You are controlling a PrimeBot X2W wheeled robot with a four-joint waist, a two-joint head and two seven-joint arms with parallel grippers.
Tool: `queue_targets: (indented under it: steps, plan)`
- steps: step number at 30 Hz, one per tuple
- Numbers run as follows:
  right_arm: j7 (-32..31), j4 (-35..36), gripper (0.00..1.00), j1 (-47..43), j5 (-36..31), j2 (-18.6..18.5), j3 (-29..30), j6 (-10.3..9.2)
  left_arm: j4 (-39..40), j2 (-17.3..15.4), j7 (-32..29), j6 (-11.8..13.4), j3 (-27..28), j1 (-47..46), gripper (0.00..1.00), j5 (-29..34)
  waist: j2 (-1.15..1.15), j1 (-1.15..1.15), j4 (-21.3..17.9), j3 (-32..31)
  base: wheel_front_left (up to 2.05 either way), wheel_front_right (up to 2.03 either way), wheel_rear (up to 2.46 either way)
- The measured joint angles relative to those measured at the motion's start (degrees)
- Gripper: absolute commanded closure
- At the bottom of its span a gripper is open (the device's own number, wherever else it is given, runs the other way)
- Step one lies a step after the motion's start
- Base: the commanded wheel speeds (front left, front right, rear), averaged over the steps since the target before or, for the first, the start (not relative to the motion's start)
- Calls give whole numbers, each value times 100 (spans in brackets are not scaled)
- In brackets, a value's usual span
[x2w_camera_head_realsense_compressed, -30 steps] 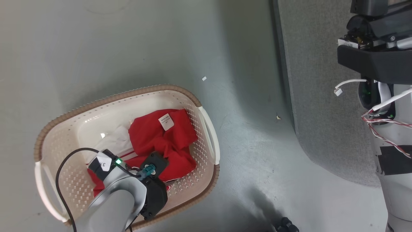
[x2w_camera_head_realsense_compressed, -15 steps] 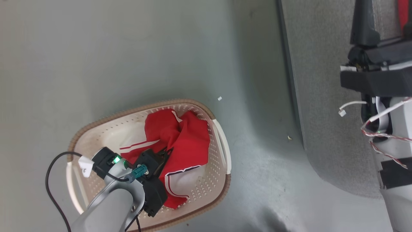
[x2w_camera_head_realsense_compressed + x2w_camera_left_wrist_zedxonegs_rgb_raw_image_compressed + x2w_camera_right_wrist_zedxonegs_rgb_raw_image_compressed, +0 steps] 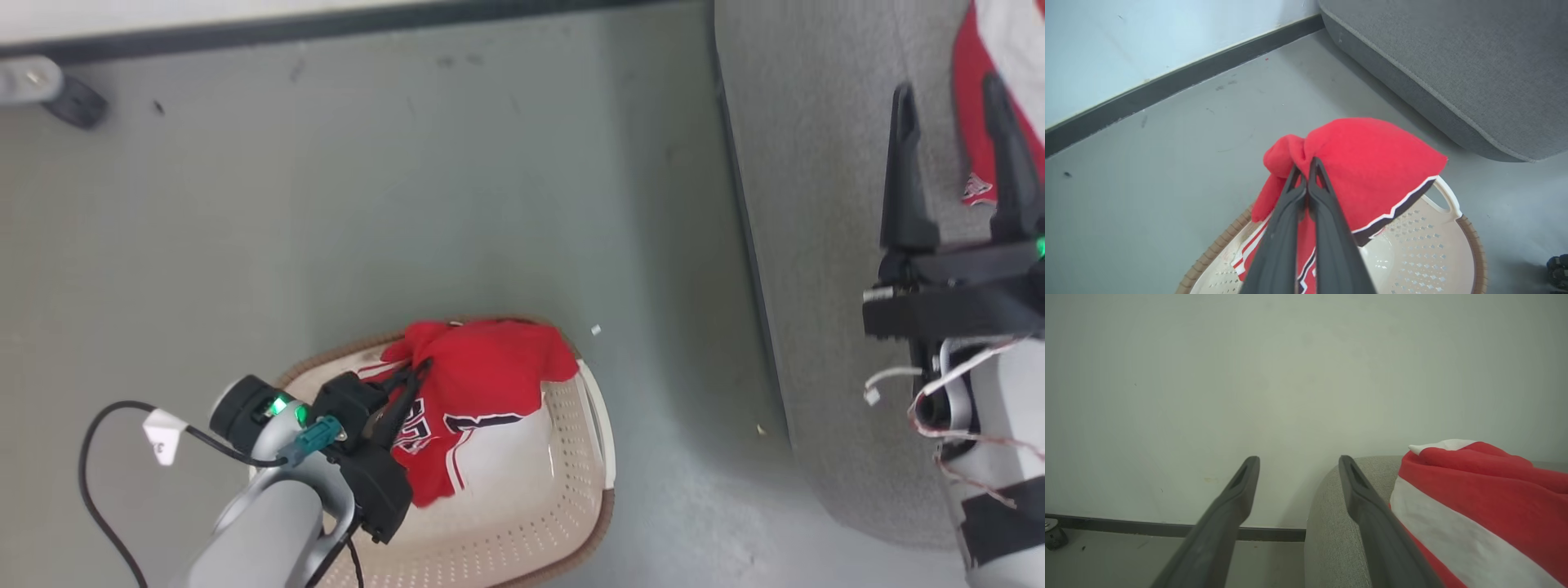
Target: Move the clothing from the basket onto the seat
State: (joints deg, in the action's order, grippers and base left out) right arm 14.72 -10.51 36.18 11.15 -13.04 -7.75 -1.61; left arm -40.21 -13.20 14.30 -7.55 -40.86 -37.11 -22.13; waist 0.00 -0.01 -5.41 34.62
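Note:
My left gripper (image 3: 418, 369) (image 3: 1303, 166) is shut on a red jersey (image 3: 482, 380) (image 3: 1367, 167) with navy, white-edged numbers, and the jersey hangs lifted above the cream basket (image 3: 522, 531) (image 3: 1470, 249). The basket's bare floor shows under it. The grey seat (image 3: 816, 245) (image 3: 1474, 65) runs along the right. Another red and white jersey (image 3: 976, 122) (image 3: 1486, 498) lies on the seat. Above the seat, just left of that jersey, my right gripper (image 3: 951, 86) (image 3: 1298, 459) stands open and empty.
Grey floor (image 3: 408, 204) lies between basket and seat. A dark baseboard (image 3: 326, 28) runs along the wall at the far side, and a small castor (image 3: 49, 90) sits at the far left. A loose black cable (image 3: 106, 457) hangs by my left arm.
The head camera has tilted up, bringing wall and baseboard into view. My left gripper has raised the red jersey out of the basket; it was down among the clothes a second ago.

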Motion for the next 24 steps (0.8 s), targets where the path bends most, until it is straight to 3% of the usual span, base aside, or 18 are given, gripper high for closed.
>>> queue_targets:
  steps: [13, 24]
  plan:
    - [0, -307, 0, -938, 53, 120, 31, -38, 948, -330, 1, -1, 472, 261, 100, -300, 0, 0, 288, -1100, 0, 0, 0]
    - [-1, -567, 0, -1485, 96, 230, -73, 62, 1430, -488, 2, 0, 623, 480, 100, -337, -1, 0, 422, -2053, 0, 0, 0]
